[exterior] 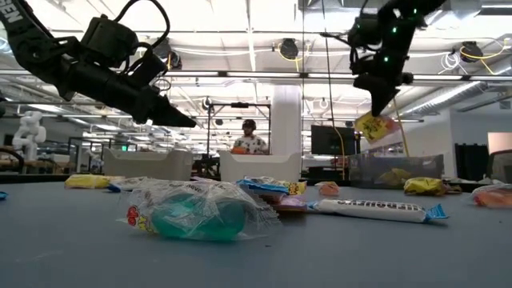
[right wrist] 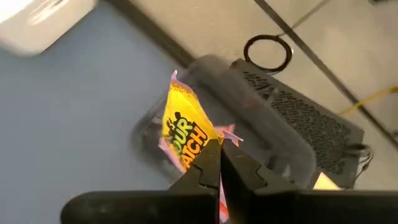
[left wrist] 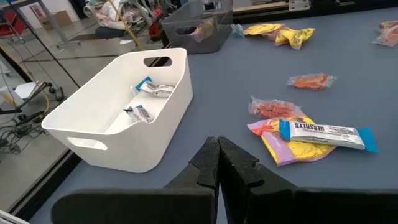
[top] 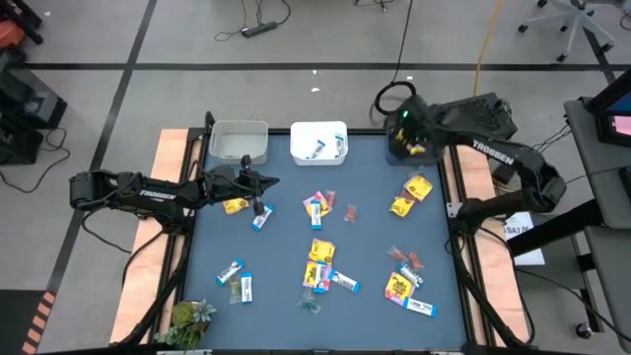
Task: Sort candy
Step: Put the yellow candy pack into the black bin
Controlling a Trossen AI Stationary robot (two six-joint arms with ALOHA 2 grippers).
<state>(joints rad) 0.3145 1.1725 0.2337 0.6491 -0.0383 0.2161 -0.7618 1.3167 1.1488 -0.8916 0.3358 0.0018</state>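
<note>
Wrapped candy lies scattered on the blue table [top: 286, 247]: yellow packets [top: 320, 250], blue-and-white bars [top: 230, 271], small red pieces [top: 351, 210]. My right gripper [right wrist: 220, 144] is up over the table's far right corner, shut on a yellow packet with red print [right wrist: 185, 127]. A dark grey bin [right wrist: 261, 121] stands below the packet. My left gripper [left wrist: 217, 149] hangs shut and empty above the table's left part, pointing toward the white bin [left wrist: 124, 106], which holds blue-and-white bars [left wrist: 152, 89]. My right gripper pinches one end of the yellow packet [right wrist: 200, 154] between its two fingers, which slant downward from above. The packet hangs below the fingertips [exterior: 376, 126], lifted clear of the table and over the dark grey bin.
A clear bin [top: 240, 143] stands left of the white bin [top: 318, 143] along the far edge. A green leafy thing [top: 187, 318] lies at the near left corner. A Hershey's bar [left wrist: 326, 134] rests on a yellow packet mid-table. A clear-wrapped green sweet [exterior: 196, 212] lies near the front.
</note>
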